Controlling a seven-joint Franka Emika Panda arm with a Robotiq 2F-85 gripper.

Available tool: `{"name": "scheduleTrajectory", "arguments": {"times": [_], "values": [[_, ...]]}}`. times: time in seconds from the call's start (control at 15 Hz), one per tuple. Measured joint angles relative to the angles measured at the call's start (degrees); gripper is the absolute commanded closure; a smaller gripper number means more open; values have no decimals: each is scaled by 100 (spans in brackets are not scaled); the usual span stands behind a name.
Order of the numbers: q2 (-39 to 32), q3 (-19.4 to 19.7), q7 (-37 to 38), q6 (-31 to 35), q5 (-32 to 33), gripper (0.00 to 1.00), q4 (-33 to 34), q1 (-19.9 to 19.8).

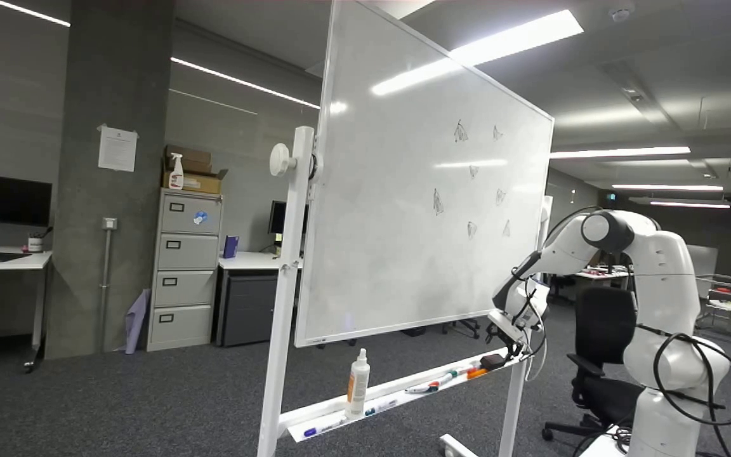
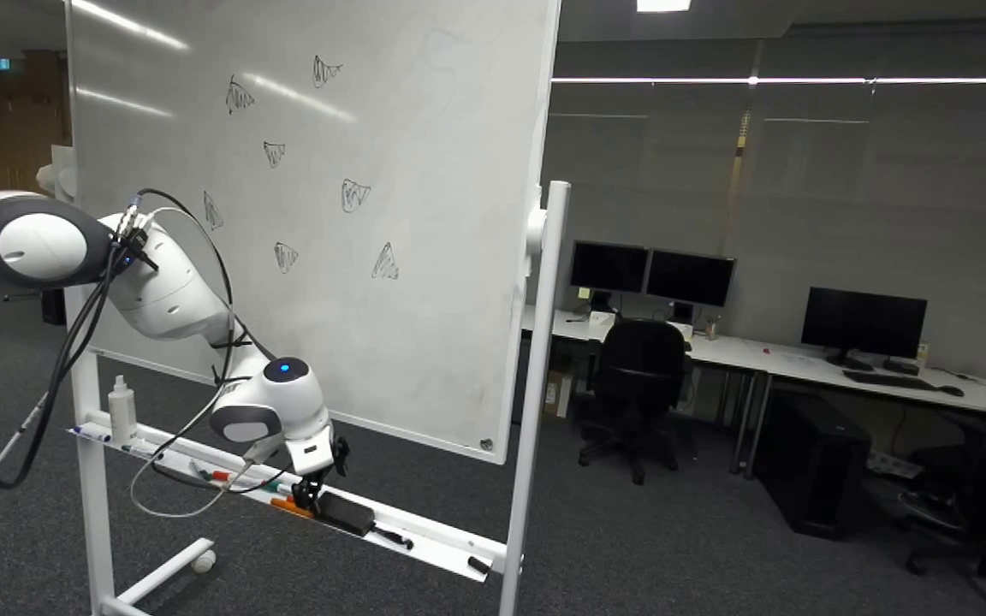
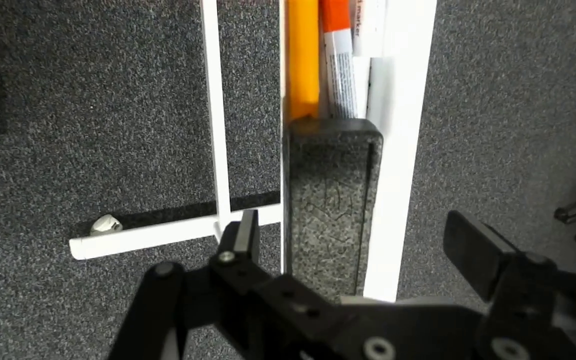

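- Released, with both fingers spread wide: condition of the end effector as shown in the wrist view.
- Positioned with one finger to either side of the whiteboard eraser in the wrist view, a visible gap separating each from it.
- Located in the tray beneath the whiteboard, lying flat with mottled grey face up: the whiteboard eraser.
- Close beside the end effector in both exterior views: one end of the same eraser; contact there hard to judge.
- Hidden in the wrist view: near end of the eraser, behind the linkage of the end effector.
- Cut off by the upper edge of the wrist view: orange marker, red-capped marker and white marker, the last with only partial lettering.
- Hard to make out: small black object toward one end of the tray; likewise the total of markers, owing to overlap.
- Counted on the tray: one eraser, one orange marker, one white nozzle bottle; just beyond the eraser, one black marker.
- Counted on the whiteboard: seven small hatched drawings.
- Counted in the background: three monitors on the bench in an exterior view; one four-drawer filing cabinet.
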State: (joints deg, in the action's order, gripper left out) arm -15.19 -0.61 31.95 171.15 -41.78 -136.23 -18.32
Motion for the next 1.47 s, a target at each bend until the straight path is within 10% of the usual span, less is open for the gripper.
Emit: {"name": "scheduleTrajectory", "arguments": {"times": [0.8,1.47], "values": [[-683,-577,-1303,89,-949,0,502,-640],[-833,-626,-1325,90,-957,70,577,-728]]}}
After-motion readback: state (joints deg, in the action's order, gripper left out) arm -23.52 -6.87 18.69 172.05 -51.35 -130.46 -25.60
